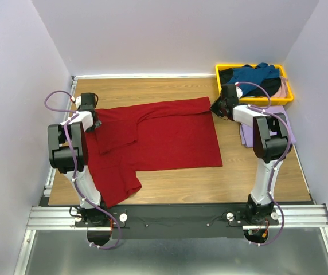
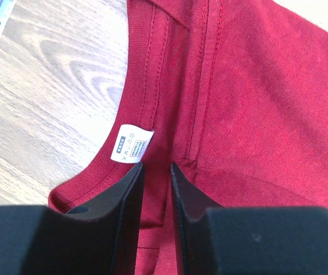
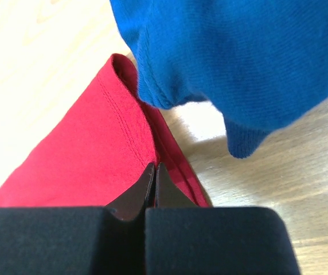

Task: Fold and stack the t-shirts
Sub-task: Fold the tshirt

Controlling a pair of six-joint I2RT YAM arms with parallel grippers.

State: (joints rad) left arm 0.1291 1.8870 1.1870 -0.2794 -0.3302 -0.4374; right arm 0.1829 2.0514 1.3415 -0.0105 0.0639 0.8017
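Left pincer [image 2: 155, 172]: the jaws stood a narrow gap apart with red cloth filling the gap. It gripped the red shirt [image 1: 164, 134] at the neck edge.
Label [image 2: 132, 146]: white, sewn inside the collar, just beyond the left fingertip of the left pincer. The collar curved away to that side.
Right pincer [image 3: 154, 166]: the jaws were pressed fully together, and their tips nipped the stitched hem of the red shirt at its corner.
Red shirt: it lay spread on the table [image 1: 170, 91] between the two pincers, with one part folded over itself. A sleeve trailed back towards the left arm's base.
Tray [image 1: 238, 66]: yellow plastic, beyond the right pincer and a little to its right, in the far corner of the table.
In the tray: three shirts were heaped unfolded. The teal shirt [image 1: 256, 74] was on top in the middle, the black shirt [image 1: 228, 76] lay under and around it, and the pink shirt [image 1: 282, 87] sat at the right end.
Teal shirt, wrist view: a fold of it showed just beyond the right pincer's tips, above the red hem. I could not tell whether it touched the hem.
Lavender shirt [image 1: 245, 136]: outside the tray on the table, behind the right pincer and partly under the right arm.
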